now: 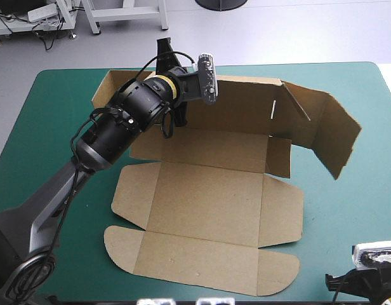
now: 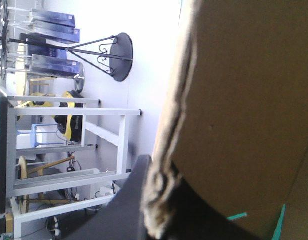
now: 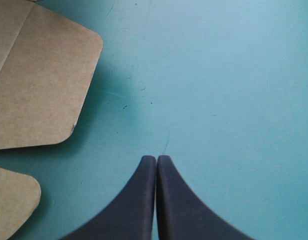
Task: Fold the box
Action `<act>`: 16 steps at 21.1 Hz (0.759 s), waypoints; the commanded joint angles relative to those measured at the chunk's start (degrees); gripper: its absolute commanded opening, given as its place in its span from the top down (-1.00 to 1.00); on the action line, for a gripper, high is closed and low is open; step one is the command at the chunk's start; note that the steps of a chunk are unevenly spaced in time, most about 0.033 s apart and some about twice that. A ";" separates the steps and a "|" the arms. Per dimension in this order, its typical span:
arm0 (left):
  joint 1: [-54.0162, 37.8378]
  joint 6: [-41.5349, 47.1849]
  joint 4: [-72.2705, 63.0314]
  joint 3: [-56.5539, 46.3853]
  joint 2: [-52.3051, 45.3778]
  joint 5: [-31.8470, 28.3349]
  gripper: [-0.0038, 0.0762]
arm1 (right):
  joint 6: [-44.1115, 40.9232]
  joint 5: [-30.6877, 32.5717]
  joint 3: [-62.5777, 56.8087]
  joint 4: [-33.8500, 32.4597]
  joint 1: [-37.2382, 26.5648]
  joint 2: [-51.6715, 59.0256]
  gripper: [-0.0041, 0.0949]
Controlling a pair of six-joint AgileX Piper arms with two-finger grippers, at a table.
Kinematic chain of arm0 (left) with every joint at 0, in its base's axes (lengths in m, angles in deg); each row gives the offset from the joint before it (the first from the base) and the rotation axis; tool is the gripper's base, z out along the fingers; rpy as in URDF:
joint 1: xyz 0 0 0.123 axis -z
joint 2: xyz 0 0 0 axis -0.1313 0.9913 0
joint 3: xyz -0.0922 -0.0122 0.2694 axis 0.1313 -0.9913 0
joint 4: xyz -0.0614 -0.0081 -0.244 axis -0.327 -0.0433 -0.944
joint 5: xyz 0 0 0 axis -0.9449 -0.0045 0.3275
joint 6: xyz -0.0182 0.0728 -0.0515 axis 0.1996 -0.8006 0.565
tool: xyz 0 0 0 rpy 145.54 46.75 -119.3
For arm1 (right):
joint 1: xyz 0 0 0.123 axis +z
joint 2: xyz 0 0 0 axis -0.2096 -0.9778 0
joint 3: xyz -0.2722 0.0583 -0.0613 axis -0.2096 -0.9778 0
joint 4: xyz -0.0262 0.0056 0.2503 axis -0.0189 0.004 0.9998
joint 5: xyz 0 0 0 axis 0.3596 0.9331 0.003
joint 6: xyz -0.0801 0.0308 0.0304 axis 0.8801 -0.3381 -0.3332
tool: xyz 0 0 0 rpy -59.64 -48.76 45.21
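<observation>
left gripper [image 1: 165, 58] had fingers clamped on the box [image 1: 208, 197] far wall edge; right gripper [image 3: 156, 160], fingers together, hung over open worktop [image 3: 234, 75] beside flap edges.

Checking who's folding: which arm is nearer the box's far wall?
Left. The left arm's jaws are shut on that raised wall; the right arm sits off the box's near right corner, jaws shut over teal-green cover.
</observation>
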 commanded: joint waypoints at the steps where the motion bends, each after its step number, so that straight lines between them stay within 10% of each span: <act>1: 0.51 4.96 7.22 -1.54 -3.17 -4.85 0.93 | 0.23 -3.55 2.58 0.17 0.16 -0.76 0.93; 16: 0.56 38.86 42.37 -40.32 -10.80 -19.27 0.93 | -4.68 -2.99 26.33 10.58 0.16 -15.25 0.93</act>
